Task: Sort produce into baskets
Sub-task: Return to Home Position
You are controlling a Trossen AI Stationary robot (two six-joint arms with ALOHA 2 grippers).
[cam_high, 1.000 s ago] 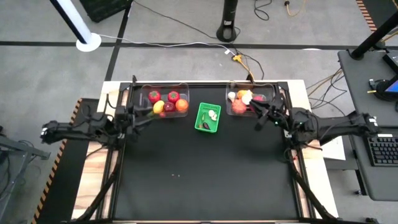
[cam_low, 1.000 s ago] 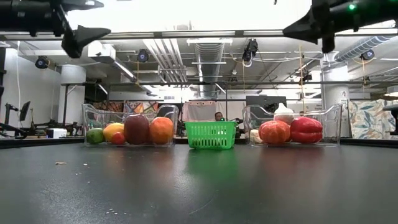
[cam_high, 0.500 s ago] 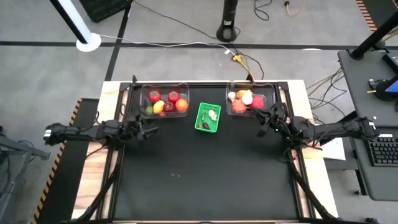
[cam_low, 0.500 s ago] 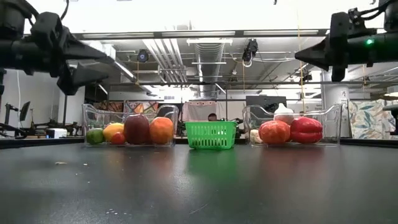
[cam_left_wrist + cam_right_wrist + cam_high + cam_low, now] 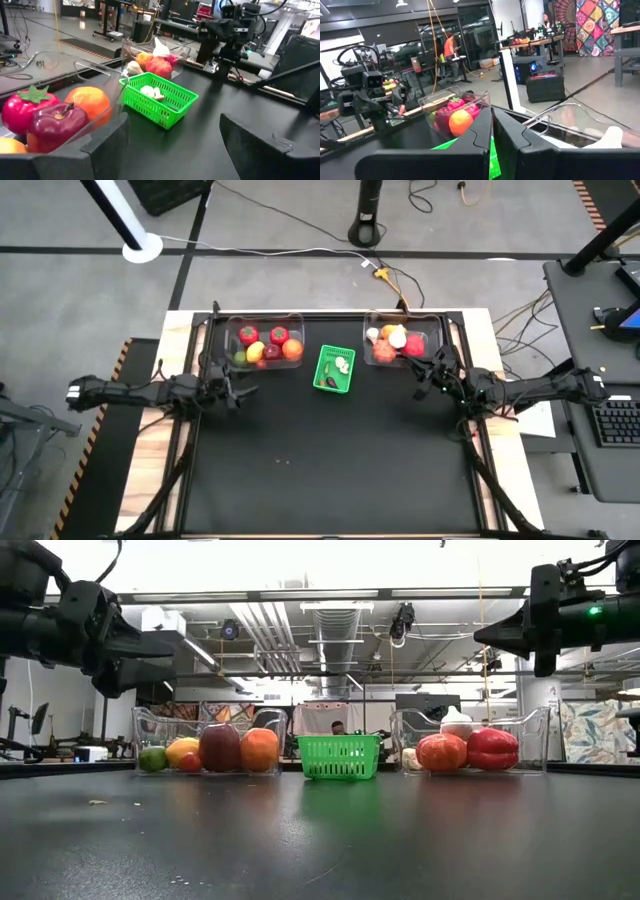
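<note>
Anchoring landmark: a small bright green perforated plastic basket (image 5: 349,380) at the far middle of the black tabletop (image 5: 330,470); it holds pale white pieces (image 5: 342,364) and one dark piece.
Left bin: a clear, round-cornered rectangular plastic bin (image 5: 266,323), beside the green basket on the left arm's side, not touching it.
Left bin contents: toy fruit, namely two red pieces with green tops (image 5: 279,335), an orange ball (image 5: 292,349), a dark red apple (image 5: 271,352), a yellow piece and a small green one.
Right bin: a matching clear plastic bin (image 5: 432,330), beside the green basket on the right arm's side, a little apart.
Right bin contents: a white garlic bulb (image 5: 398,337), a red pepper (image 5: 413,347), an orange-red round piece (image 5: 384,352) and smaller pale and orange pieces.
Left gripper (image 5: 238,392): above the table, nearer than the left bin and well to the left of the green basket; fingers spread wide, holding nothing.
Right gripper (image 5: 424,383): raised off the table, just nearer than the right bin and well to the right of the green basket; fingers pressed together, empty.
</note>
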